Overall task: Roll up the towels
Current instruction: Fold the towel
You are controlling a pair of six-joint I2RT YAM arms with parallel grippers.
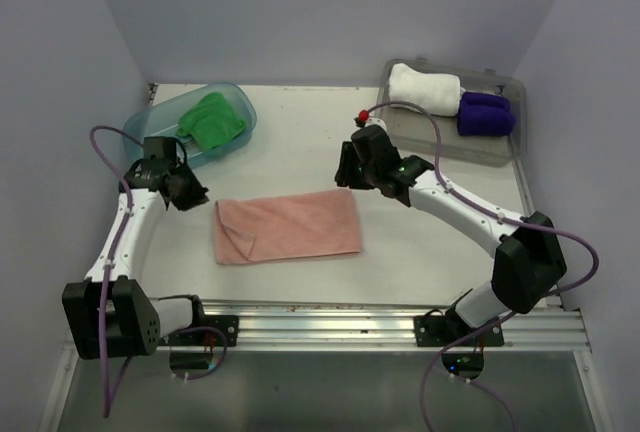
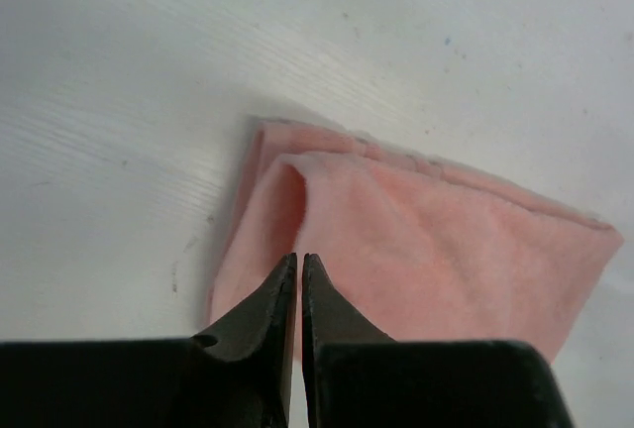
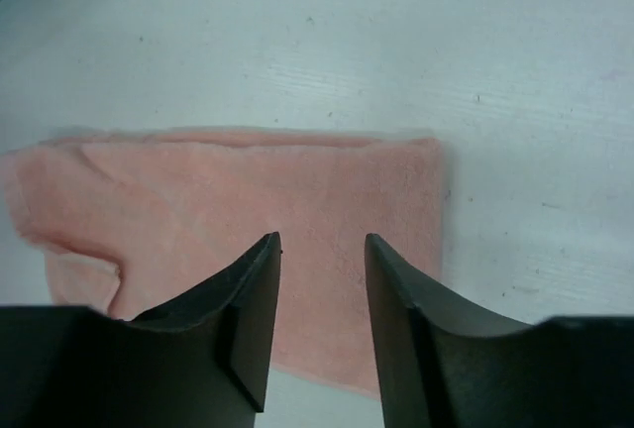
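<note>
A salmon pink towel point(image 1: 285, 227) lies folded flat in the middle of the table. My left gripper point(image 1: 194, 193) hovers just off its left end, shut with nothing in it. In the left wrist view its tips point(image 2: 299, 258) hang over the pink towel's point(image 2: 426, 240) folded corner. My right gripper point(image 1: 344, 176) is above the towel's far right corner. In the right wrist view it point(image 3: 322, 240) stands open and empty over the pink cloth point(image 3: 228, 190). A green towel point(image 1: 212, 119) lies crumpled in the teal tub. A white rolled towel point(image 1: 425, 87) and a purple rolled towel point(image 1: 485, 112) rest in the clear tray.
The teal tub point(image 1: 240, 102) sits at the back left, close behind my left arm. The clear tray point(image 1: 500, 147) sits at the back right, beside my right arm. Walls close in the table on three sides. A metal rail point(image 1: 330, 317) runs along the near edge.
</note>
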